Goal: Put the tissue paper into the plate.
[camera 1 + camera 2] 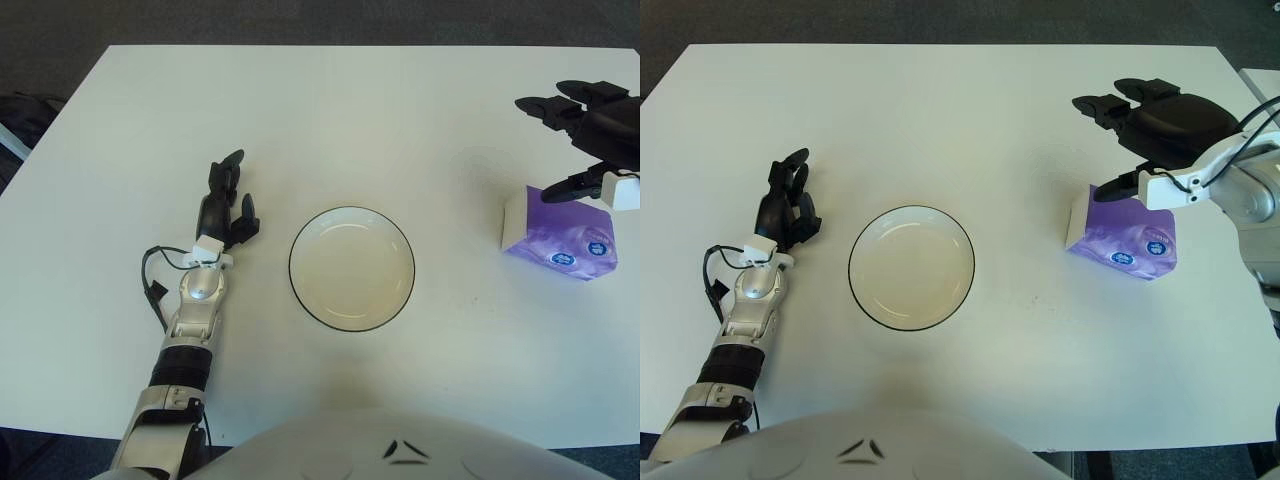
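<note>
A purple tissue pack lies on the white table, right of the white plate with a thin black rim. My right hand hovers just above the pack's far side, fingers spread and holding nothing; its thumb sits near the pack's top edge. In the left eye view the same hand shows over the pack. My left hand shows left of the plate, idle, fingers relaxed and holding nothing.
The white table spreads wide around the plate, with dark floor beyond its far edge. A thin black cable loops beside my left forearm. The plate holds nothing.
</note>
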Robot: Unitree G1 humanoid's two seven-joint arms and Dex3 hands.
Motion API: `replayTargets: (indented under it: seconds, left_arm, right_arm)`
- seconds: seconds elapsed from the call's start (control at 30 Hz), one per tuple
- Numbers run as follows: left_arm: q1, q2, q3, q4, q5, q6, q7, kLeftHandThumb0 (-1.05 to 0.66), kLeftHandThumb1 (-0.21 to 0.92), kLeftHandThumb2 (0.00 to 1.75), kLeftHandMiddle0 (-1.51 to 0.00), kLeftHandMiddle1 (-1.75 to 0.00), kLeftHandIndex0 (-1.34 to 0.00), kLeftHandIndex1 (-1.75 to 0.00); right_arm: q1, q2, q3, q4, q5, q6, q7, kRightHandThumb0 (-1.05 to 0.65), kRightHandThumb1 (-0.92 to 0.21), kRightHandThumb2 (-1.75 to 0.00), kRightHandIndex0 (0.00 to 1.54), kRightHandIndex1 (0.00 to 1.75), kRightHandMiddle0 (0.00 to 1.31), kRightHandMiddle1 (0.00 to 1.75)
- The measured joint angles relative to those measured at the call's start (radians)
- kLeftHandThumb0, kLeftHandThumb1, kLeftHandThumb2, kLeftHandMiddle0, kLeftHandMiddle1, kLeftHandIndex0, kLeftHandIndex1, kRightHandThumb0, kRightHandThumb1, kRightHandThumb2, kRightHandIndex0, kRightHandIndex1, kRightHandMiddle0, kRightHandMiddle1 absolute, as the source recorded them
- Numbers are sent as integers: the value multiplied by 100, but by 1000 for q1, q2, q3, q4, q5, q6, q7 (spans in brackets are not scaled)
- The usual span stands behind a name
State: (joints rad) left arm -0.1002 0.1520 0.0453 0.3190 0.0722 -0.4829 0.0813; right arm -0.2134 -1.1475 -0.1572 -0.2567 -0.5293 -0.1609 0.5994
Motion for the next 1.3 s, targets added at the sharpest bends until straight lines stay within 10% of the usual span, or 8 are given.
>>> replayTargets:
  seconds: [1.3]
  left_arm:
    - [2, -1, -4, -11, 19, 18, 8, -70, 92, 91, -34, -4, 0, -78]
  right_arm:
    - [238, -34, -175, -122, -38, -10, 131, -105, -92, -43, 0, 0, 0, 0]
